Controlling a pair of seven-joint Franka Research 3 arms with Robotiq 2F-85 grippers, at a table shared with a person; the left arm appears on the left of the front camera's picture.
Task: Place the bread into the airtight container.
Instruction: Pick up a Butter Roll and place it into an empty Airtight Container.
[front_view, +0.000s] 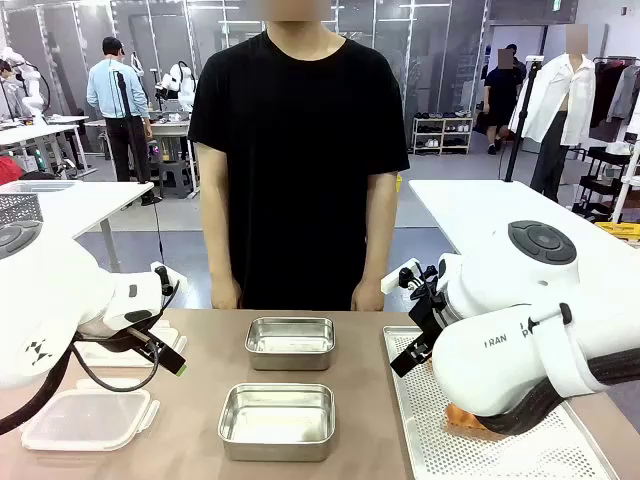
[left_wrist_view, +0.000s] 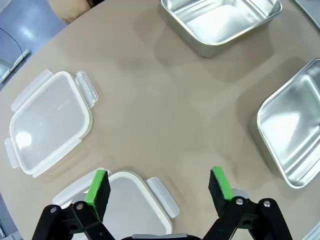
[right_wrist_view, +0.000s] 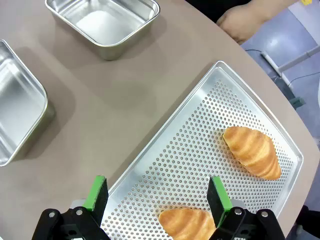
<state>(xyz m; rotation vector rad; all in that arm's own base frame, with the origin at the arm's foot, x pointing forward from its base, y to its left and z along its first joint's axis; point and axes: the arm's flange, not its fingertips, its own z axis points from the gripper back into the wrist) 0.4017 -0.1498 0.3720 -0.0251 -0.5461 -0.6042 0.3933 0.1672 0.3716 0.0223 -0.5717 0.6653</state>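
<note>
Bread (front_view: 465, 418): two croissants, both on the perforated tray (right_wrist_view: 200, 145) at the near right of the table, none in a container yet.
Nearer croissant (right_wrist_view: 187, 223): lies just below the right gripper, in line with the gap of its fingers.
Farther croissant (right_wrist_view: 252, 151): rests apart from the first one, toward the far corner of the tray.
Right gripper (right_wrist_view: 157, 187): released, fingers spread wide and holding nothing. It hangs over the tray, I judge in order to come down on the nearer croissant.
Left gripper (left_wrist_view: 159, 182): released as well and empty, above the near left of the table, over the near plastic lid (left_wrist_view: 125, 205).
Second plastic lid (left_wrist_view: 47, 120): lies flat beside the first. Both are set aside at the left, probably so that the containers are open for filling.
Near steel container (front_view: 277, 420): open and empty, in the middle between the lids and the tray. It seems the shorter carry for the bread.
Far steel container (front_view: 291, 342): open and empty, just behind the near one.
Person (front_view: 300, 150): stands at the far edge, hands (front_view: 367, 296) hanging down at the table edge and touching nothing, apparently only watching.
Progress: the task looks to be at its start, with the grasp of the bread not yet made.
</note>
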